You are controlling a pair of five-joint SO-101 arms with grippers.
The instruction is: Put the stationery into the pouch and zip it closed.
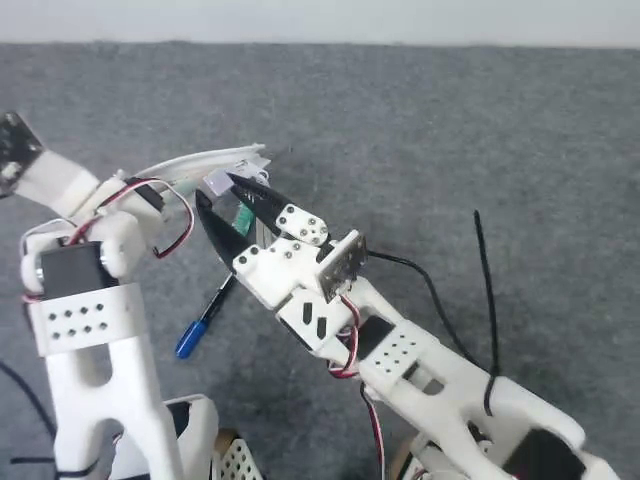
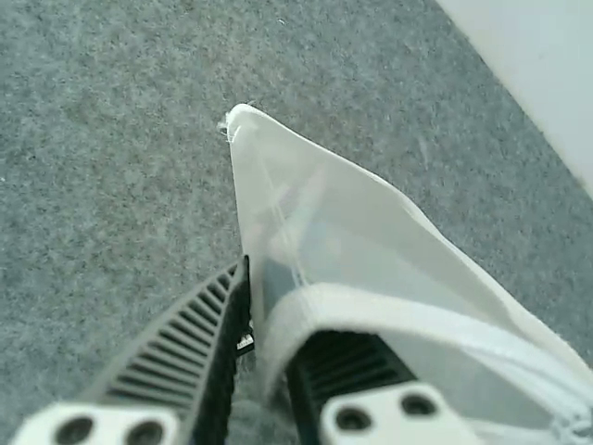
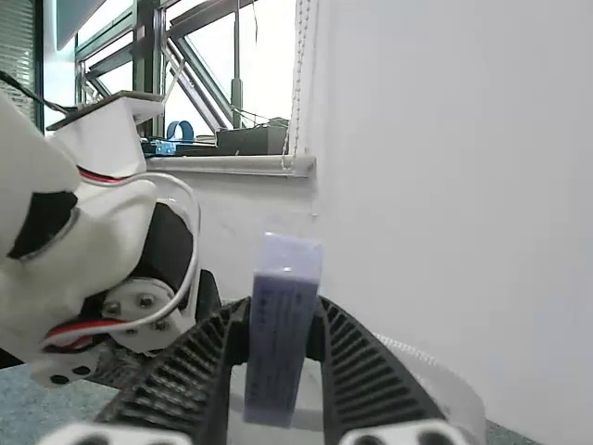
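Pen: A blue-capped pen (image 1: 203, 318) lay on the grey mat (image 1: 500, 130) on the near side of the pouch (image 1: 205, 162), apart from it and not yet packed.
Right gripper: The right gripper (image 3: 281, 315) was closed on a pale block (image 3: 283, 338), apparently an eraser. Its jaws were narrowed to the block's width, and the block was poised just beside the pouch's mouth.
Left gripper: The left gripper (image 2: 269, 315) was pinched tight on the pouch's rim and held that edge raised off the mat.
Pouch: The translucent white pouch hung from that grip with its far corner pointing away over the mat. Faint shapes showed through its wall, but what was inside could not be told.
Zip: The zip (image 2: 519, 348) ran along the held rim and appeared undone.
Done: The pouch had been lifted and its mouth presented, and one item was in hand at the opening.
Left: By the look of it, the block had to go in, the pen had to follow, and the zip had to be drawn closed.
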